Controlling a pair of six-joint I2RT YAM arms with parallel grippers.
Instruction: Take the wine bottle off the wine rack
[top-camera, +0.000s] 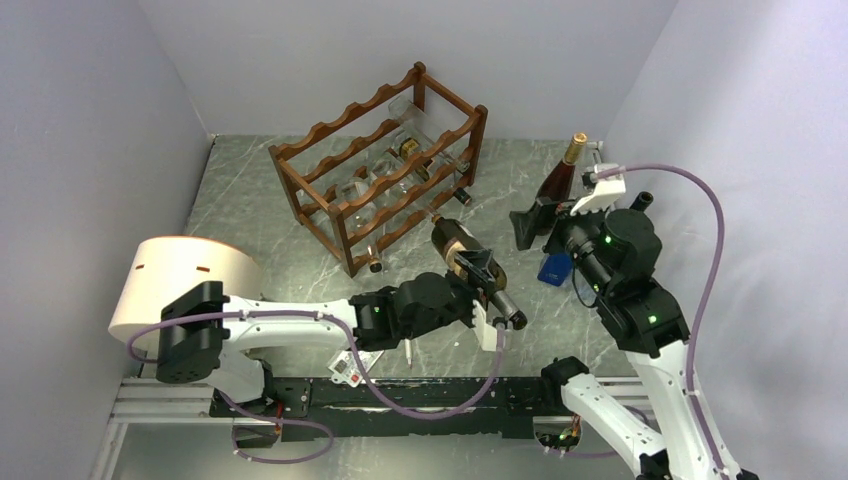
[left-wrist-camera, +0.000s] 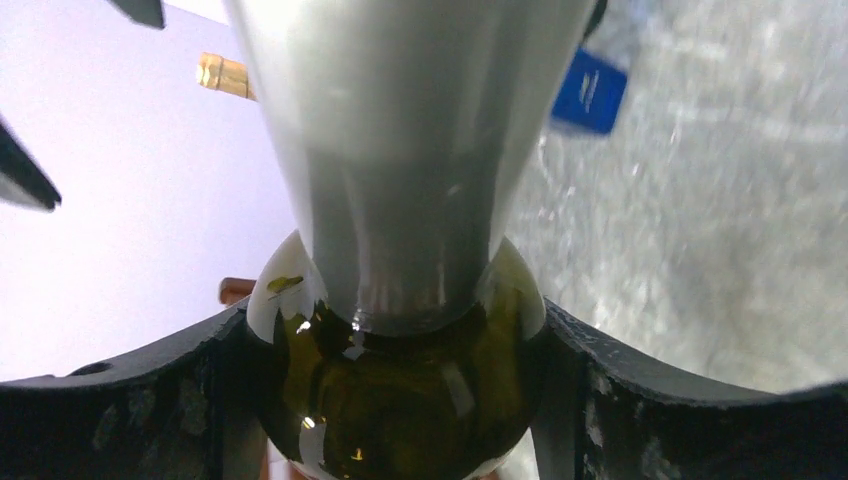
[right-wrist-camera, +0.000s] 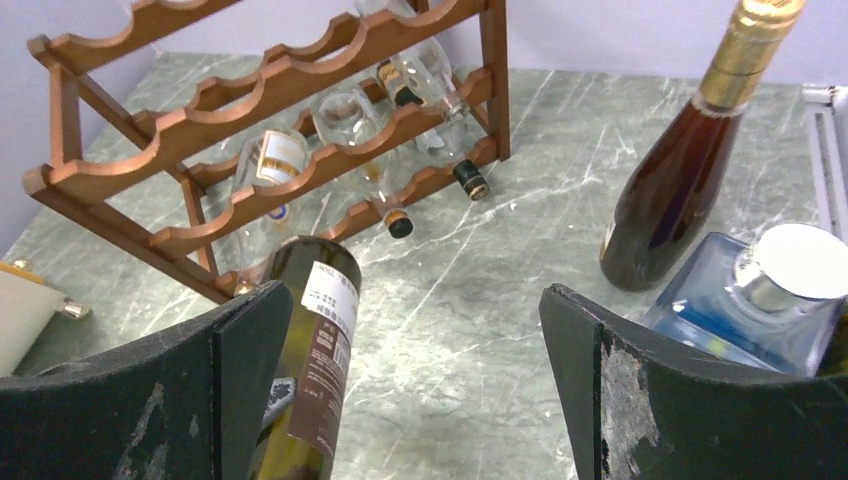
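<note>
Wine bottle held by left gripper | right gripper wide, beside brown bottle, blue flask

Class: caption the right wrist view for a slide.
Open right gripper faces the wine rack, wine bottle at lower left.

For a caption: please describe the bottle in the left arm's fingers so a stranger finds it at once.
Find the wooden wine rack at the back. In front of it, the left arm's fingers clamp a wine bottle. It is dark green; the others lie racked or stand at right.
</note>
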